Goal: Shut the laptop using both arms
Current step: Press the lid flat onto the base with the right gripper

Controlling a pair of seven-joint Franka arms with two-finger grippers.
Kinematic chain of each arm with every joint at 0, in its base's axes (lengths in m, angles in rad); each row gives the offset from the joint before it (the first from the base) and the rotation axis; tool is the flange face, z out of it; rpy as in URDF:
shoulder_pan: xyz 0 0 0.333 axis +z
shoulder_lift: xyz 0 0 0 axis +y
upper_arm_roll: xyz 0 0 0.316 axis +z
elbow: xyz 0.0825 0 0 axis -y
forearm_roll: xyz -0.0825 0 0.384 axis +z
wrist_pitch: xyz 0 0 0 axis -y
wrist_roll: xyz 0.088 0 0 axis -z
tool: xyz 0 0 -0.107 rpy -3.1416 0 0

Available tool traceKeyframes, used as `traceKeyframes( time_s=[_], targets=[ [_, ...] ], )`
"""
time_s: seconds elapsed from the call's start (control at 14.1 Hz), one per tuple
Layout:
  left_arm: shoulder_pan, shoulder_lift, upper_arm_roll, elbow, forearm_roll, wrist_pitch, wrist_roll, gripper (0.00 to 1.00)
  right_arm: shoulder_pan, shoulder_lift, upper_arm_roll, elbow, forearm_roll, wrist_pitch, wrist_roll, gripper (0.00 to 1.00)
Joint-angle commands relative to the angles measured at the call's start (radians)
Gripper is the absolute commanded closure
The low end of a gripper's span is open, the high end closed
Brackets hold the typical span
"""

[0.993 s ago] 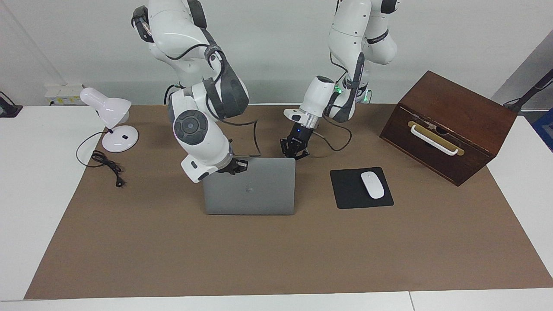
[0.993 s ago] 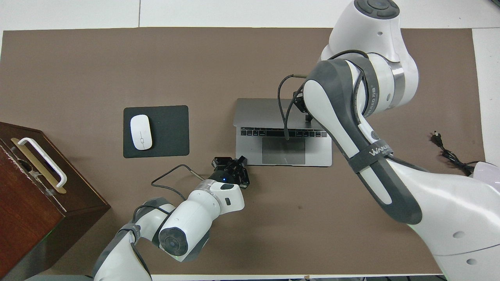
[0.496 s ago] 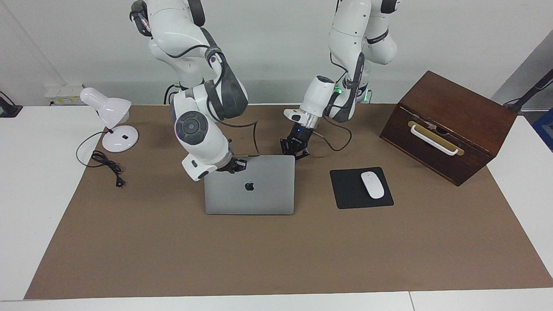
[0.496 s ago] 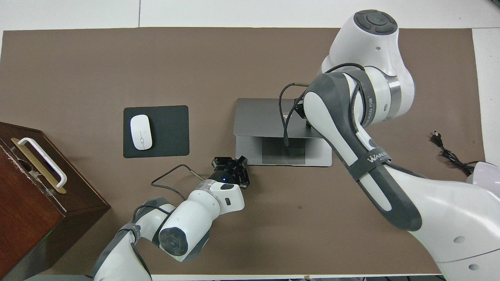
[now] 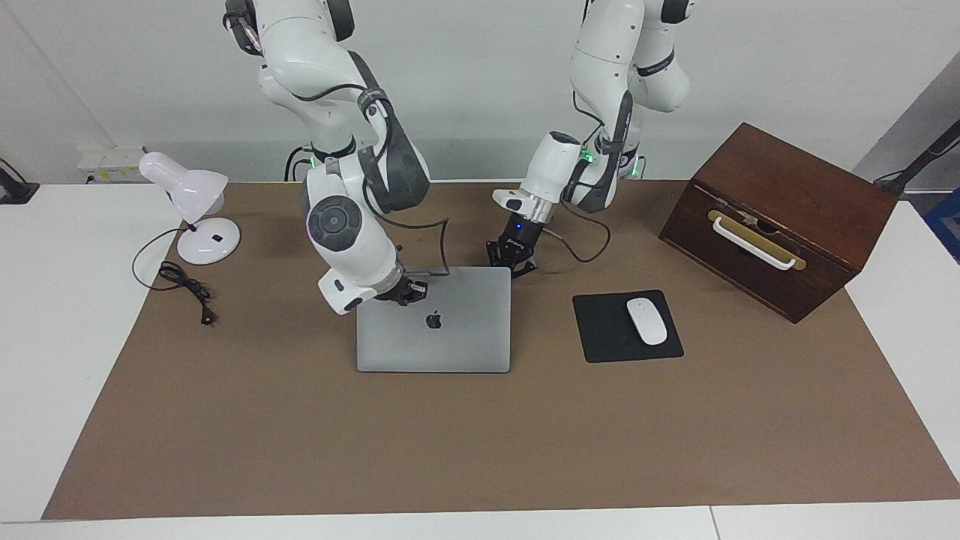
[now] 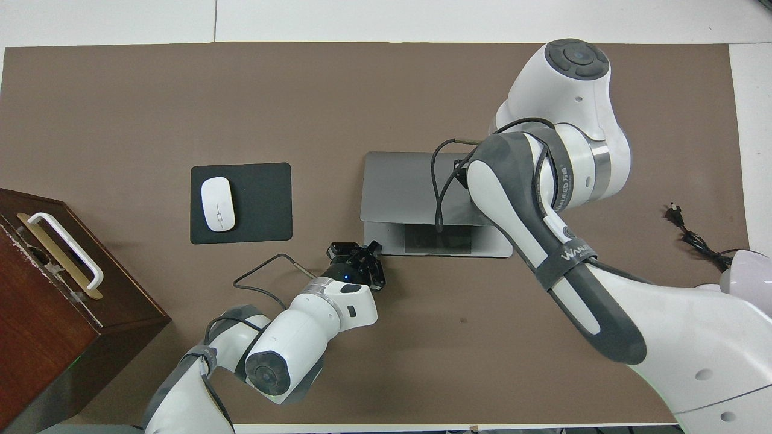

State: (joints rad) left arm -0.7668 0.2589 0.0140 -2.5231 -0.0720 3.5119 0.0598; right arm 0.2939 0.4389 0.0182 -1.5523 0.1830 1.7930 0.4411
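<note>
The silver-grey laptop [image 5: 450,345] sits mid-table, hinge away from the robots. Its lid with the dark apple logo leans low over the base. In the overhead view the lid [image 6: 398,187] covers the keyboard and only a strip of trackpad [image 6: 437,240] shows. My right gripper [image 5: 406,289] rests on the lid's outer face, toward the right arm's end; the arm mostly hides it from above. My left gripper [image 5: 511,257] is low at the base's corner nearest the robots, toward the left arm's end, also seen from above [image 6: 357,256].
A black mouse pad [image 5: 600,330] with a white mouse [image 5: 646,321] lies beside the laptop toward the left arm's end. A brown wooden box [image 5: 780,217] with a white handle stands past it. A white desk lamp [image 5: 191,202] and its cord [image 5: 184,285] sit at the right arm's end.
The lid has swung down toward the base, covering the keyboard and part of the trackpad. My right gripper moved down with it. The left arm has not moved.
</note>
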Motion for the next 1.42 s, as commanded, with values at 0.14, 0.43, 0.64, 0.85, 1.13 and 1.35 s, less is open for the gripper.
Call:
traceKeyframes(
  time_s=[0.14,0.43,0.64,0.85,1.13,1.35],
  targets=[
    [-0.017,0.013,0.021,-0.059,-0.017,-0.011,0.026,1.0,0.002,-0.04,0.008,-0.109,0.032,0.088,-0.001,1.0],
    [-0.017,0.013,0.021,-0.059,-0.017,-0.011,0.025,1.0,0.004,-0.042,0.008,-0.12,0.032,0.108,0.001,1.0],
    [-0.017,0.013,0.021,-0.059,-0.017,-0.011,0.025,1.0,0.005,-0.045,0.009,-0.144,0.033,0.137,0.002,1.0],
    [-0.017,0.013,0.021,-0.059,-0.017,-0.011,0.025,1.0,0.005,-0.055,0.009,-0.17,0.035,0.144,0.002,1.0],
    [-0.017,0.013,0.021,-0.059,-0.017,-0.011,0.026,1.0,0.024,-0.074,0.009,-0.21,0.035,0.167,0.002,1.0],
    [-0.017,0.013,0.021,-0.059,-0.017,-0.011,0.026,1.0,0.025,-0.078,0.009,-0.227,0.035,0.17,0.004,1.0]
  ],
)
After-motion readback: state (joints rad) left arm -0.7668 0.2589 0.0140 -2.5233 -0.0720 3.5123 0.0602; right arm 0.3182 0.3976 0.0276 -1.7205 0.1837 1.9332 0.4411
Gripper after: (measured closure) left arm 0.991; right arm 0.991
